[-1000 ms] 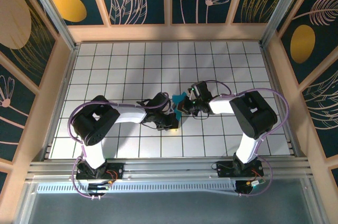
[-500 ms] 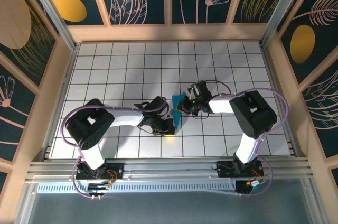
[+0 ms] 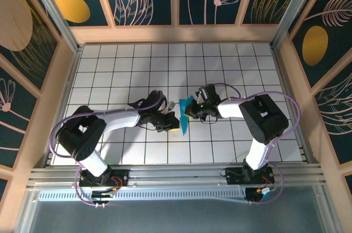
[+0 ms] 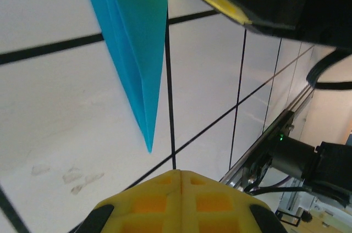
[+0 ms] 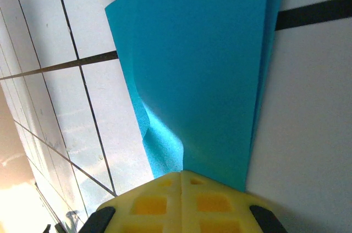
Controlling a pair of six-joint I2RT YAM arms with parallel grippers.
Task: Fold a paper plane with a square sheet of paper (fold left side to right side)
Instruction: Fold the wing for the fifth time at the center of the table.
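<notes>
Top view: a slim, pointed, creased cyan-blue paper plane [image 3: 185, 116] is seen near the middle of the white tiled counter [image 3: 121, 68]. Its long axis runs from far edge to near edge, slightly slanted, with the point turned toward the near edge. The left claw [image 3: 169, 121] is set just beside its left flank. The right claw [image 3: 192, 111] is planted at the wide far end.

Left wrist view: the left claw [image 4: 180, 175] is pressed together on nothing. The paper plane [image 4: 137, 40] lies straight ahead, its tip aimed back at the claw, with bare counter left between them.

Right wrist view: the right claw [image 5: 181, 177] is likewise pressed together. The broad end of the paper plane [image 5: 203, 68] runs right up to its tips; whether the sheet is pinched or only pinned down cannot be told.

The point is judged nearer the left arm and the tail nearer the right, so any approach to the point would be made along that axis.
</notes>
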